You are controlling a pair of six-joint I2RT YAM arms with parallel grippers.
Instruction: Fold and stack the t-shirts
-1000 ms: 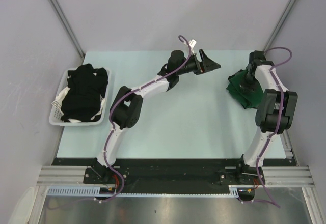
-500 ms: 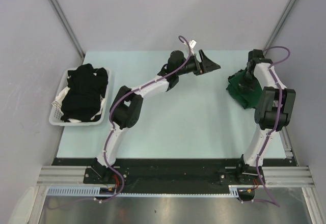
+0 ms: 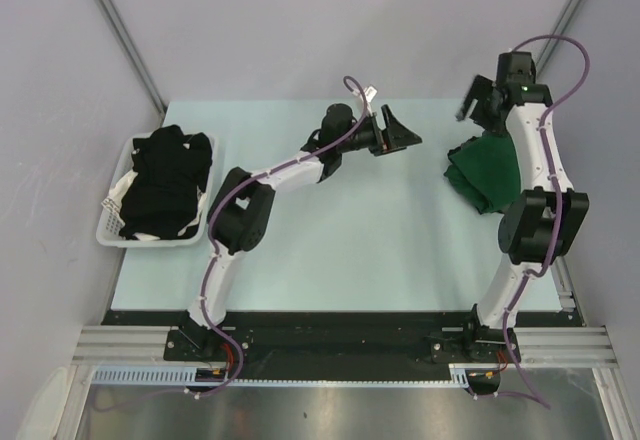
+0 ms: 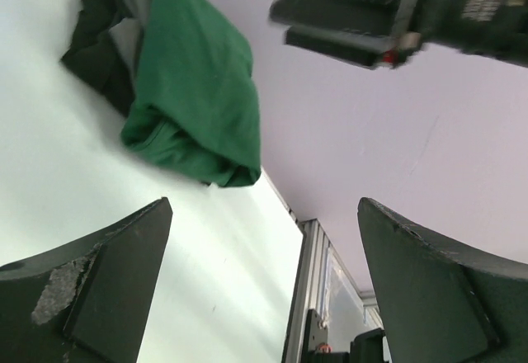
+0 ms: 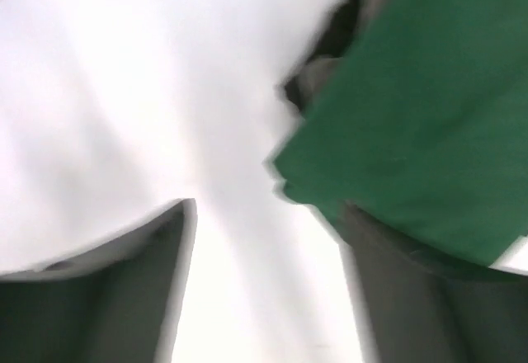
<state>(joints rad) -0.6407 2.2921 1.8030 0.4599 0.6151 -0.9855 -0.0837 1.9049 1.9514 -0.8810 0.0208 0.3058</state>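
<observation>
The white basket [image 3: 108, 222] holds a heap of black t-shirts [image 3: 165, 185]. The left end effector [image 4: 264, 206] and right end effector [image 5: 268, 210] both gape, empty. A green t-shirt [image 3: 485, 172] lies on the table [image 3: 350, 230].

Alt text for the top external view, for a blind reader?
A dark green t-shirt lies on the table at right, the open right hand above its far edge. The open left hand points toward it from mid-table; a white basket of black t-shirts sits at left.

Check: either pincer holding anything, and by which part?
Nothing held. Left pincer open, empty; right pincer open, clear of the dark green cotton t-shirt.
</observation>
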